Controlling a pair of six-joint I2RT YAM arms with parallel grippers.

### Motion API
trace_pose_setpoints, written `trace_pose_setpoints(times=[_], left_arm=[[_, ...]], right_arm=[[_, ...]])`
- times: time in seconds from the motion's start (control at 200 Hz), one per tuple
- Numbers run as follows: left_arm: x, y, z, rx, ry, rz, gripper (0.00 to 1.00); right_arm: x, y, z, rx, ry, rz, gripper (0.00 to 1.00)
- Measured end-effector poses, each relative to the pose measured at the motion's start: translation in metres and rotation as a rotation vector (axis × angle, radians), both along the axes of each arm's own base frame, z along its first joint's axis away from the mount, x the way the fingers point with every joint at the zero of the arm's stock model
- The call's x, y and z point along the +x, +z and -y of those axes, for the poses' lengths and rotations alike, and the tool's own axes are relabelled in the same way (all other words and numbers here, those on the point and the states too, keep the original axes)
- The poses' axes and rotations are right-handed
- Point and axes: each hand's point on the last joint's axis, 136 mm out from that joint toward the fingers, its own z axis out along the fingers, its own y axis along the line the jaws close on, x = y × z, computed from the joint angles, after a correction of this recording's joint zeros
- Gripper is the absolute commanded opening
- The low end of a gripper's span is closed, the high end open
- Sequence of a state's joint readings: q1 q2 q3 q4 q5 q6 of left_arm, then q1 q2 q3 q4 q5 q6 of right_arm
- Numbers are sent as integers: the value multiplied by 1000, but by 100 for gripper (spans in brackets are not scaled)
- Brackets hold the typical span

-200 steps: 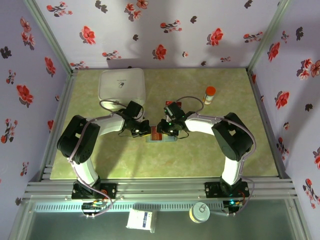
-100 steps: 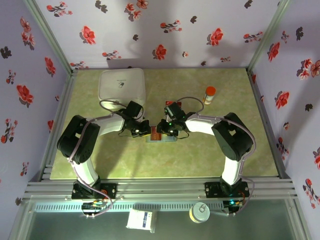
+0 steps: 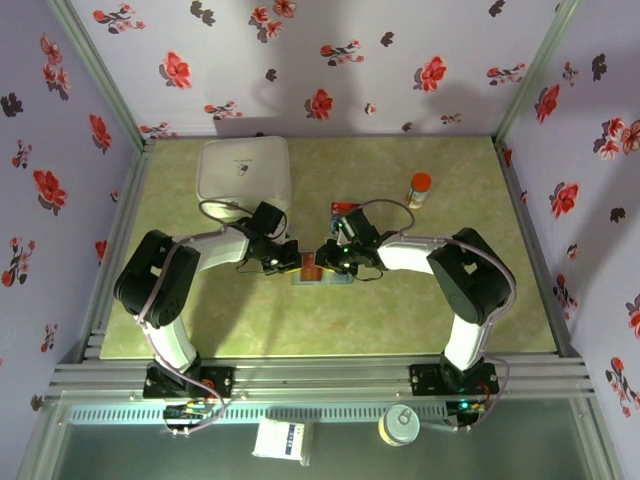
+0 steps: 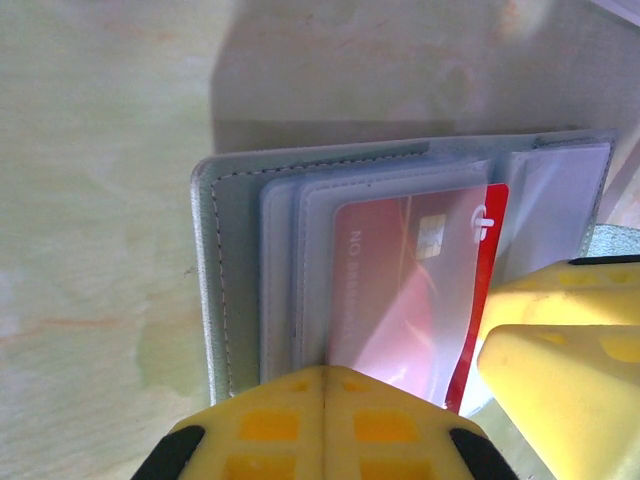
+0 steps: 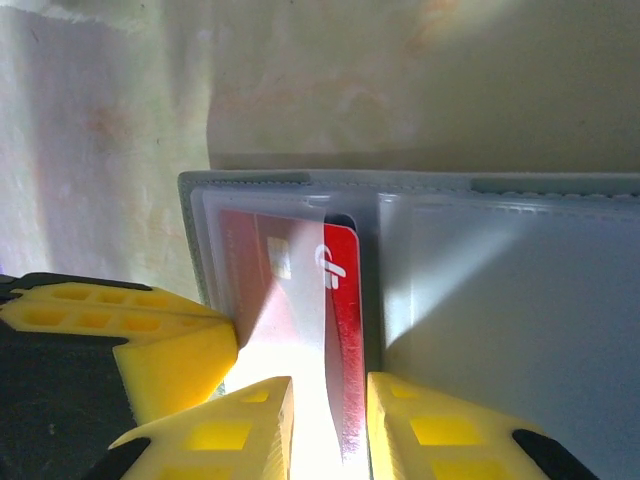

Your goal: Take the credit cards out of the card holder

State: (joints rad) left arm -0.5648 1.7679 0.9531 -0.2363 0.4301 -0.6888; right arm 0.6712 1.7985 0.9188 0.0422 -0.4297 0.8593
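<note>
The grey-blue card holder [image 3: 335,279] lies open on the table between my two grippers. One red credit card [image 4: 400,270] sits in a clear sleeve of the holder [image 4: 225,260], its right edge sticking out. My left gripper [image 4: 325,370] is shut, its tips resting on the sleeves' near edge. My right gripper [image 5: 330,385] stands narrowly open astride the card's bare red strip [image 5: 342,300], its right finger [image 5: 420,420] against the card. Seen from the top, the left gripper [image 3: 291,264] and the right gripper [image 3: 322,263] meet over the holder's left panel. A second credit card is not visible in the holder.
A big white rounded box [image 3: 244,168] stands at the back left. A small bottle with an orange cap [image 3: 419,190] stands at the back right. A small flat red-and-blue item [image 3: 345,208] lies just behind the right gripper. Green table mat [image 3: 450,300] stretches out on both sides.
The right gripper's jaws have narrowed a little around the card's edge and its wrist has shifted slightly right. The left gripper and the holder have stayed put.
</note>
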Motion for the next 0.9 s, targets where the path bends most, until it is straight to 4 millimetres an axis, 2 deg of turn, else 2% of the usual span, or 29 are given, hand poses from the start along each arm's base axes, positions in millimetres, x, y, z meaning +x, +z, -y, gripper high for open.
trace_pose_setpoints(times=[0.14,0.285,0.47,0.7,0.9], left_arm=[[0,0,0,0,0,0,0],[0,0,0,0,0,0,0],[0,0,0,0,0,0,0],[0,0,0,0,0,0,0],[0,0,0,0,0,0,0]], right_arm=[[-2,1,2,30,-13,-5,22],[0,12,0,73,-24,20,16],[3,20,-4,119,-25,36,19],[0,9,6,57,-40,5,22],[3,4,5,28,-33,-6,20]])
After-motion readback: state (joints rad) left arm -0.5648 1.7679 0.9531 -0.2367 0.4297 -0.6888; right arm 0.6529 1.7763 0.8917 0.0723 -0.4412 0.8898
